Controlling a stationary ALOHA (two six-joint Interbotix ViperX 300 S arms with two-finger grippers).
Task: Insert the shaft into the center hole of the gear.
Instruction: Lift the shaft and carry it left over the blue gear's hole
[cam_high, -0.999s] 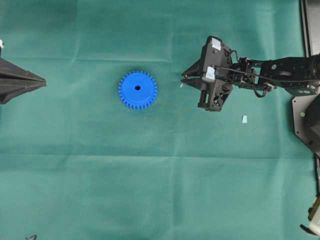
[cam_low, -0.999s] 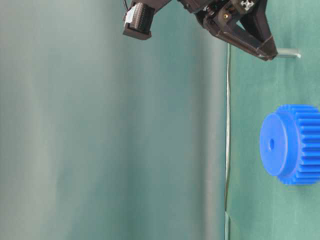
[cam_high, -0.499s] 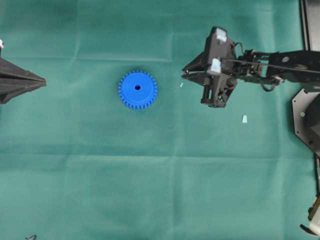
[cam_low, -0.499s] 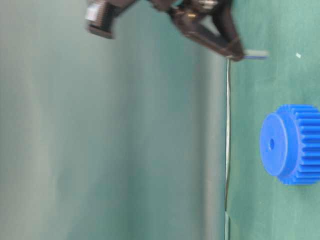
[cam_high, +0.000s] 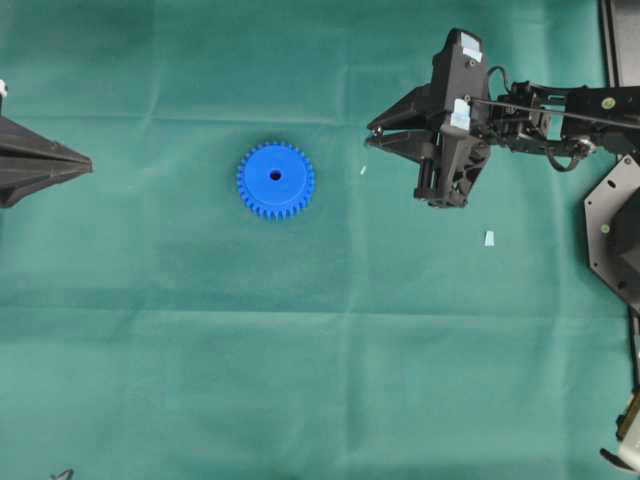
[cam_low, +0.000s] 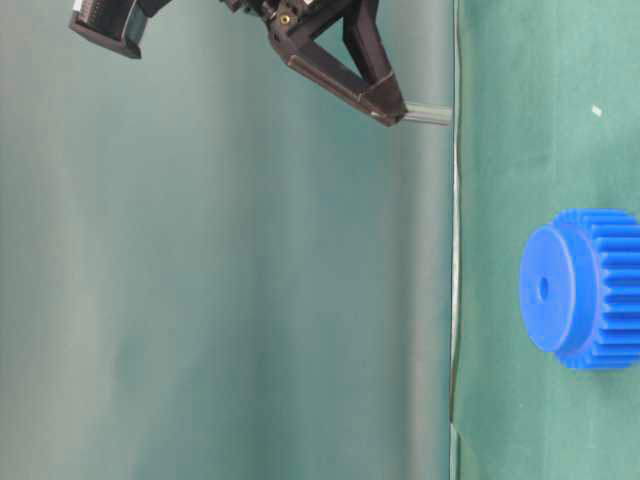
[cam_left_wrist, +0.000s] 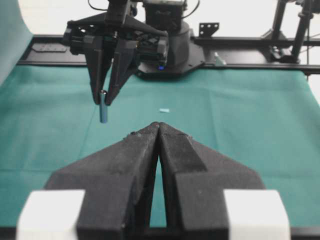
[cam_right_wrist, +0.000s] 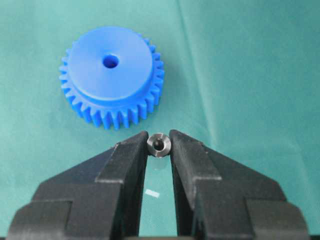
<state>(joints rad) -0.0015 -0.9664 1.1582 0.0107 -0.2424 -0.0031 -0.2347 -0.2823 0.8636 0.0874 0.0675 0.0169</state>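
The bright blue gear lies flat on the green cloth, its center hole facing up; the right wrist view shows the gear and its hole ahead of the jaws. My right gripper hangs above the cloth, right of the gear, shut on the shaft. The shaft points straight down from the fingertips, its lower end clear of the cloth. My left gripper rests at the left edge, shut and empty, well away from the gear.
A small pale scrap lies on the cloth below the right arm, and a tinier speck sits under the right gripper. The right arm's base plate stands at the right edge. A black rail runs behind.
My right gripper has risen from the cloth with the shaft held upright in it, shifting slightly toward the top of the overhead view. The left gripper and the gear have not moved.
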